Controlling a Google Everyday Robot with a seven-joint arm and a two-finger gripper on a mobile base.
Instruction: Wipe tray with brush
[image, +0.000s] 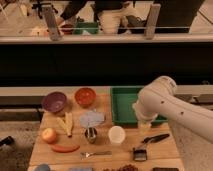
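Observation:
The bright green tray (123, 104) lies at the back right of the wooden table, its right part hidden by my white arm. The brush (148, 145) lies in front of the tray, with its slim black handle pointing right and back and its dark squarish head near the table's front. My gripper (144, 126) hangs down from the arm at the tray's front edge, just behind and above the brush handle. It holds nothing that I can see.
A white cup (117, 135) stands left of the gripper. Further left are a metal cup (90, 134), a grey cloth (91, 119), a silver fork (95, 154), an orange bowl (85, 96), a purple bowl (54, 101), a banana (66, 123), an apple (49, 135) and a red pepper (65, 148).

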